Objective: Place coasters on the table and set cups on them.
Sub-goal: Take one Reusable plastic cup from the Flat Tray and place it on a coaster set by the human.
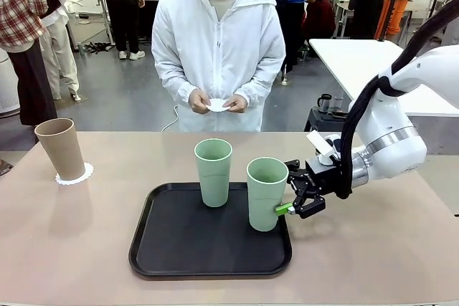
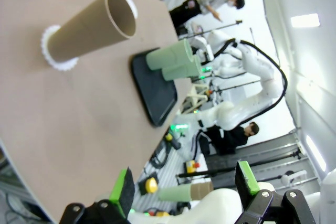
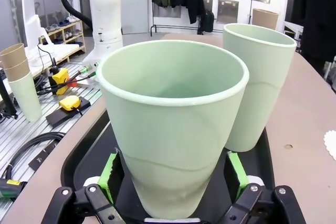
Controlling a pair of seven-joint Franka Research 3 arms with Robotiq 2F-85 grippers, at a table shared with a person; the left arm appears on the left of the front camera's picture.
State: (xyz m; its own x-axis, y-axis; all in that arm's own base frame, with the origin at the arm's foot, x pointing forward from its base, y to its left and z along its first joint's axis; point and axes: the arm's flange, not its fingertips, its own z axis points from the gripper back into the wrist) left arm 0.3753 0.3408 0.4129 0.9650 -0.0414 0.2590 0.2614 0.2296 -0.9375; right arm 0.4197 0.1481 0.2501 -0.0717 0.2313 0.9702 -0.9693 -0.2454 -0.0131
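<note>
One set of three done: the brown cup [image 1: 63, 148] stands on a coaster [image 1: 86, 175] at the left of the tabletop [image 1: 373, 249]. Two green cups [image 1: 214, 171] wait on the black tray [image 1: 179, 249], and the person holds another coaster [image 1: 217, 105]. Right hand [image 3: 172, 177] open, straddling the nearer green cup [image 1: 266, 193]; left hand [image 2: 185, 184] open, empty, above the tabletop.

Bright, even indoor light, ceiling light panel [image 2: 304, 20] glaring white in the left wrist view, faint soft shadow beside the tan cup [image 1: 62, 148], wide-angle bending at wrist-view edges.
</note>
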